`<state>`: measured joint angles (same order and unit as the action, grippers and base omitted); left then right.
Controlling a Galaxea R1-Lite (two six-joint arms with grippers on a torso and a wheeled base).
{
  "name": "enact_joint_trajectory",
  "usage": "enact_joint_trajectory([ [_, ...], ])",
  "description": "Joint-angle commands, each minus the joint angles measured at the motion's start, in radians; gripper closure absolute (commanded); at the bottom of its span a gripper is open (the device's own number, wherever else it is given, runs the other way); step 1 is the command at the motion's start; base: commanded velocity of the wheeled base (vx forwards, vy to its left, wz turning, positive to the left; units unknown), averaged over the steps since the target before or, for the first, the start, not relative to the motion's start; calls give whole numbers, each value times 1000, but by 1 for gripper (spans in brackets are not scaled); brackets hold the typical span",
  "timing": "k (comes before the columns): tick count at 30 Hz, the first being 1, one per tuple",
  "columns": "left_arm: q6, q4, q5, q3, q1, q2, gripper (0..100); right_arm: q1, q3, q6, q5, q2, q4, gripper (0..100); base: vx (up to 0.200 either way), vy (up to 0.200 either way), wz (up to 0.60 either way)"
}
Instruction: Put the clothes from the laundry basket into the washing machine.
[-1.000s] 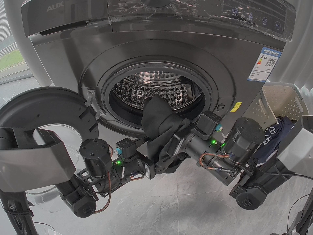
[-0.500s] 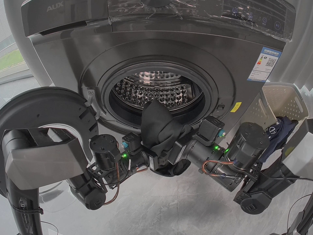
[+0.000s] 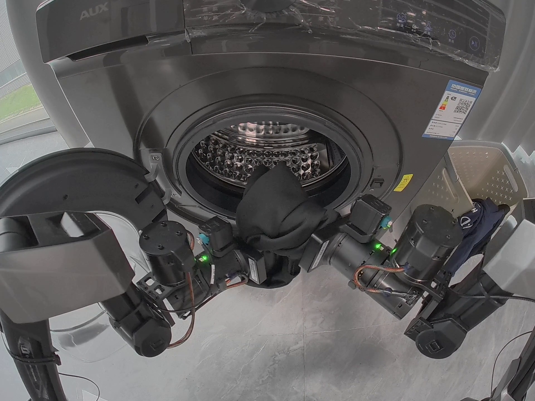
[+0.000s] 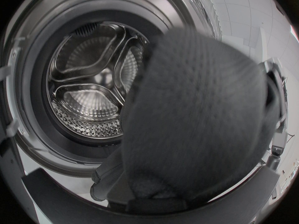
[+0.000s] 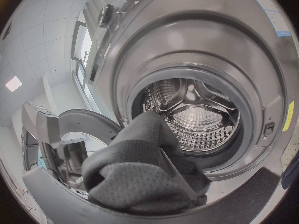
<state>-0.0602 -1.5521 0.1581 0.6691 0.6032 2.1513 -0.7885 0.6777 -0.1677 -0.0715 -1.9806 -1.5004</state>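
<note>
At the drum [image 3: 262,151] mouth, head view shows black garment [image 3: 276,213], apparently touching.

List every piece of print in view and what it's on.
Brand logo on the drawer.
Energy label on the washer front: too small.
Yellow sticker by the drum: too small.
Panel icons: symbols only.
White letters on the navy garment: partly hidden.

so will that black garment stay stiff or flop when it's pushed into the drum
Probably floppy: the black garment slumps in soft, rounded folds. Likely light, as it bunches high without pulling taut. It may drape on the door rim rather than slide in.
</note>
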Motion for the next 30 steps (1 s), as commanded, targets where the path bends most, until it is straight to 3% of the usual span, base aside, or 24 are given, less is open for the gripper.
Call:
enact_joint_trajectory([
  [1, -16, -2, -6, -68, -20, -149, 100, 49, -49, -4, 1, -7, -1, 100, 0, 0, 0],
  [9, -32, 0, -11, -143, -17, -249, 100, 34, -64, -9, -1, -53, -3, 100, 0, 0, 0],
  [13, -44, 0, -35, -166, -19, -272, 100, 23, -64, -9, -1, -55, -6, 100, 0, 0, 0],
  [14, -44, 0, -38, -169, -19, -272, 100, 20, -69, -9, 1, -52, -12, 0, 0, 0, 0],
  [17, -43, -2, -48, -184, -19, -281, 100, 6, -150, 2, 15, -15, -26, 0, 0, 0, 0],
  [19, -46, 0, -83, -201, -19, -297, 100, -9, -253, 17, 39, 37, -27, 0, 0, 0, 0],
  [22, -44, 1, -117, -221, -22, -304, 100, -38, -448, 57, 148, 123, -32, 0, 0, 0, 0],
  [30, -33, 0, -118, -353, -22, -335, 100, 0, -622, 57, 170, 164, -38, 0, 0, 0, 0],
])
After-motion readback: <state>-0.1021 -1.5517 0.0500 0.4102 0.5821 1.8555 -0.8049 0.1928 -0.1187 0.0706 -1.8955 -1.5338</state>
